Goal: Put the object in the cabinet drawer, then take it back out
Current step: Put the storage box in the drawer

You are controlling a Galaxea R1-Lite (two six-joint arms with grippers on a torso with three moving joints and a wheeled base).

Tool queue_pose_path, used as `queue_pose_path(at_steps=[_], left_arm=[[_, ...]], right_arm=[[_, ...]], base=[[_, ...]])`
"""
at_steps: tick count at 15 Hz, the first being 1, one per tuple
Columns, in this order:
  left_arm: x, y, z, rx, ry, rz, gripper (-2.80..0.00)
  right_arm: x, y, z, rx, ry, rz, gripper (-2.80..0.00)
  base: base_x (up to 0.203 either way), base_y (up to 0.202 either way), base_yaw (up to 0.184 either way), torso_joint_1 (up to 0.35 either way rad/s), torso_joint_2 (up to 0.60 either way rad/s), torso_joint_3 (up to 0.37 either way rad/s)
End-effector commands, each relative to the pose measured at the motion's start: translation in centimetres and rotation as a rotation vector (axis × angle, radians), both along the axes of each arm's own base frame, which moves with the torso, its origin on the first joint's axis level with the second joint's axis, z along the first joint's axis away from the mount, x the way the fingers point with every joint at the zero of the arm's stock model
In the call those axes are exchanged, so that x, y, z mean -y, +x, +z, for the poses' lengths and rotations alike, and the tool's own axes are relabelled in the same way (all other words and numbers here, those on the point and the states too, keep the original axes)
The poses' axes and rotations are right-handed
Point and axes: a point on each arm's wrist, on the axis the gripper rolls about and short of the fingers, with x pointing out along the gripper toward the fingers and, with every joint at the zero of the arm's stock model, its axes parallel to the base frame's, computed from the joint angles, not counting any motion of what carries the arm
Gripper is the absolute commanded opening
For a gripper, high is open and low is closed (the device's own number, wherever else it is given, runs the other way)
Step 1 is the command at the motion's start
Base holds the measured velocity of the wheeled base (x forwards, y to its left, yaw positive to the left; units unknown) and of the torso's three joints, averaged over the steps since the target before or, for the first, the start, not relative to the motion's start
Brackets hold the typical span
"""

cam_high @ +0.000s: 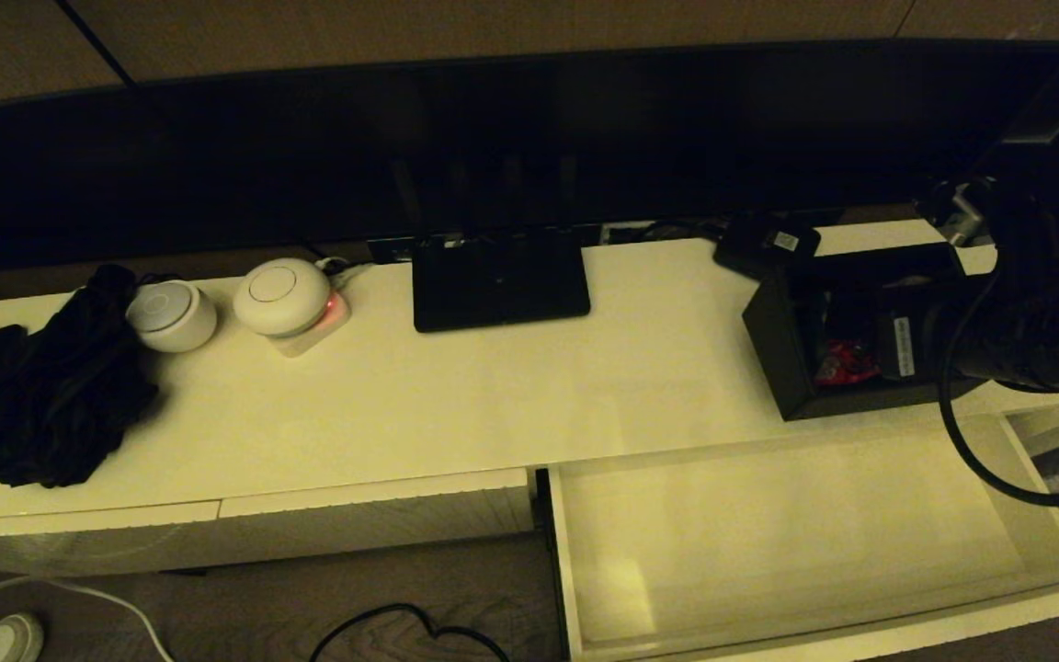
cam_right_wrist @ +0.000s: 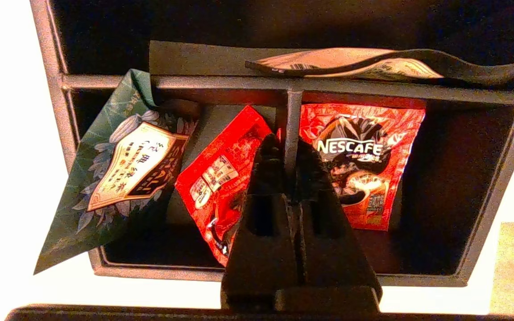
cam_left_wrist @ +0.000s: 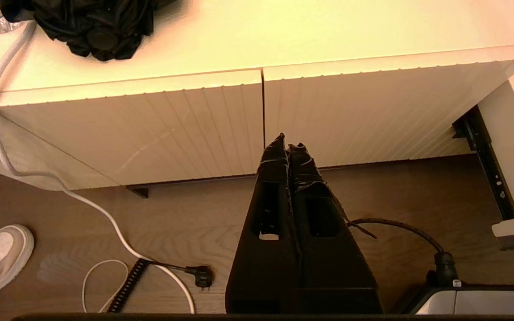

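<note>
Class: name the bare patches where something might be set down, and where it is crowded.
Free: the open cream drawer interior; the top between the flat black router and the black organiser box. Crowded: the left end, with black cloth and two white round devices.

Home living room, TV cabinet (cam_high: 401,405), router (cam_high: 499,280)

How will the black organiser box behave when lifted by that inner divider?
Probably rigid: the organiser box has straight walls. Likely light, holding only packets. The right gripper, shut on the divider, may let it tilt; the green packet overhangs.
</note>
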Motion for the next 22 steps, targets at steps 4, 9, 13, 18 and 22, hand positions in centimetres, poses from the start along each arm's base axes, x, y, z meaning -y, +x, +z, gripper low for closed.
queue_pose_path(at_steps=[4, 9, 13, 18, 22], left_arm=[[0.0, 0.0, -0.1, -0.003, 0.0, 0.001, -2.8], [0.0, 0.0, -0.1, -0.003, 0.0, 0.001, -2.8], [0.0, 0.0, -0.1, -0.003, 0.0, 0.001, -2.8], [0.0, 0.0, -0.1, -0.003, 0.0, 0.001, -2.8], [0.0, 0.0, -0.1, -0.003, 0.0, 0.001, -2.8]], right_arm=[[1.0, -3.9, -0.4, -0.022, 0.023, 0.009, -2.8], [1.9, -6.9, -2.1, -0.069, 0.044, -0.002, -2.8], [2.5, -9.1, -4.1, -0.113, 0.035, -0.002, -2.8], [2.8, -10.4, -6.0, -0.163, 0.029, 0.02, -2.8], [2.9, -10.4, -7.4, -0.222, 0.03, 0.031, -2.8]], base=[[0.0, 0.0, 0.0, 0.0, 0.0, 0.0], [0.0, 0.0, 0.0, 0.0, 0.0, 0.0], [0.0, 0.0, 0.0, 0.0, 0.0, 0.0], [0.0, 0.0, 0.0, 0.0, 0.0, 0.0], [0.0, 0.0, 0.0, 0.0, 0.0, 0.0]])
